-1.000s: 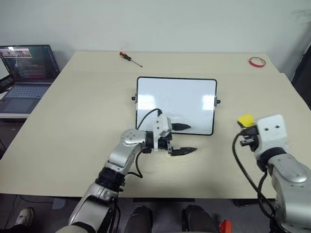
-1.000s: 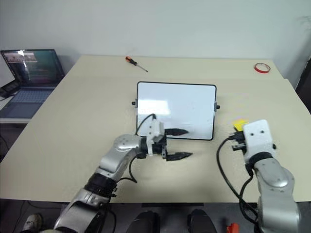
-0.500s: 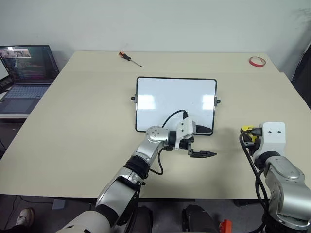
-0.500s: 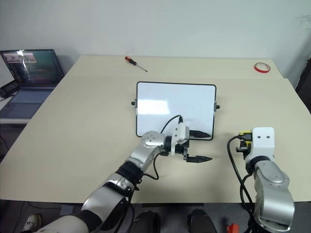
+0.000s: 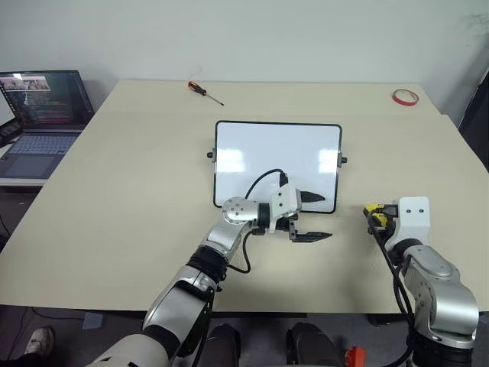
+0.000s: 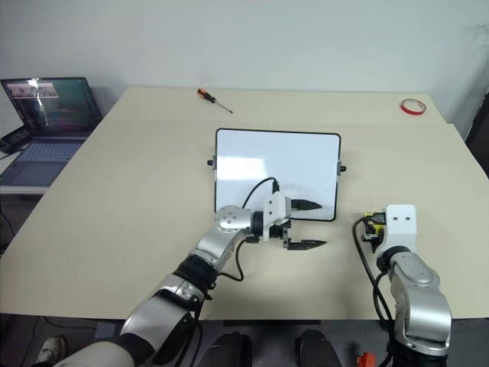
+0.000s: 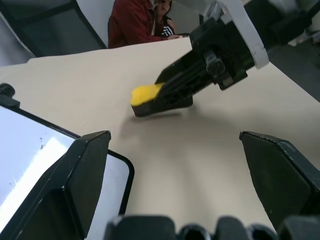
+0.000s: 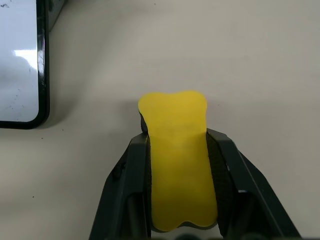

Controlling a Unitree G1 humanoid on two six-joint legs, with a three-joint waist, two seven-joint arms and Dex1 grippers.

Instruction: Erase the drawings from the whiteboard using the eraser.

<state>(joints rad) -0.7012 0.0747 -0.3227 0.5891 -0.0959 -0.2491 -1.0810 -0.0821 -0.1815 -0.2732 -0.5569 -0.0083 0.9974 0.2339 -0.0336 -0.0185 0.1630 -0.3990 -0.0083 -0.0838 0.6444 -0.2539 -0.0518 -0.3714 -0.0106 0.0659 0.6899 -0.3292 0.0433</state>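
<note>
The whiteboard [image 5: 260, 157] stands in the middle of the table, and its face looks plain white. The drawings are out of view. My left gripper [image 5: 315, 216] is open at the board's near right corner. One of its fingers [image 5: 311, 196] is over the board and the other is over the table. The yellow eraser [image 8: 175, 150] is clamped in my right gripper [image 8: 176, 134], which is shut on it. The eraser [image 5: 373, 207] sits low, close to the tabletop, to the right of the board's near right corner. The left wrist view shows the eraser [image 7: 145, 94] between the right gripper's dark fingers.
A red-handled screwdriver [image 5: 205, 91] lies at the back of the table. A red tape ring [image 5: 404, 97] sits at the back right corner. An open laptop [image 5: 38, 107] stands off the table's left side. A person in red [image 7: 137, 22] sits beyond the right edge.
My right gripper has come down towards the table with the eraser. My left gripper has slid to the right along the board's near edge and stays open.
</note>
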